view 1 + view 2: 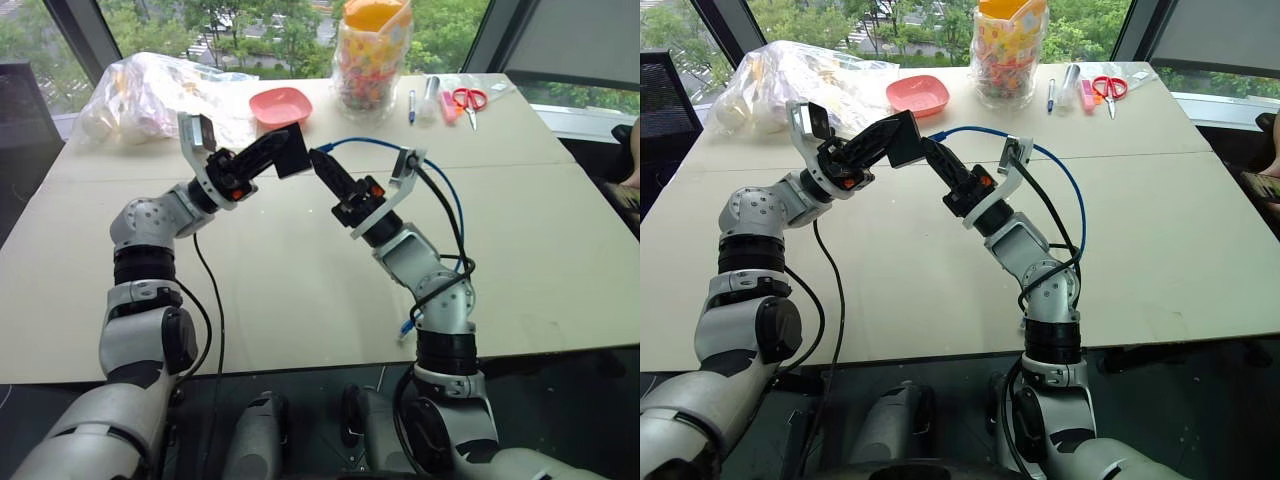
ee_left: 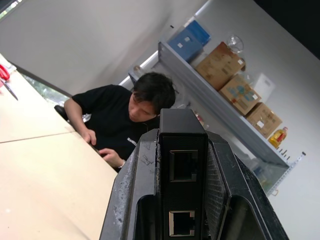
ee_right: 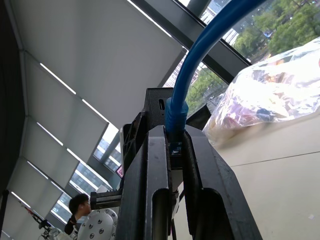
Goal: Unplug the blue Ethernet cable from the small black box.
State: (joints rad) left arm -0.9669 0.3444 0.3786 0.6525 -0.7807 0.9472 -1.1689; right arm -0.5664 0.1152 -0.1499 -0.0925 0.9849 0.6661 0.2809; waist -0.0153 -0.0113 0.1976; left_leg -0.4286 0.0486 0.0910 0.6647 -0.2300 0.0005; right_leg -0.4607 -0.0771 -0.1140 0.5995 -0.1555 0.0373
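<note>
Currently catalogued, item by item, relative to the two grippers raised above the pale table (image 1: 300,290).

Item one: small flat matte-black plastic box (image 1: 291,152). It sits clamped between the two black fingers of the left gripper (image 1: 272,153), which are shut flat against its faces. The left wrist view shows its edge (image 2: 182,165) with two empty square ports facing outward, a hold that likely keeps the casing steady against a pull from the other side.

Item two: thin bright-blue Ethernet cable (image 1: 440,172). Its near end (image 3: 176,115) runs down into the closed fingers of the right gripper (image 1: 325,168), which pinch it at the plug, just beside the box. From there the cord arches away behind the right wrist and hangs down past the forearm toward the table edge. Whether the plug sits in the box or already stands free of it cannot be told; the fingers cover the joint.

Judgement: gripping at the plug rather than along the cord suits a straight pull without straining the wire.

Item three: beyond both grippers, well apart, a pink shallow plastic dish (image 1: 280,104), a clear crinkled plastic bag (image 1: 150,95), a clear tub of coloured sweets (image 1: 372,60) and red-handled scissors (image 1: 468,99).

Item four: a person in a black shirt (image 2: 120,120), seated at the table's right side.
</note>
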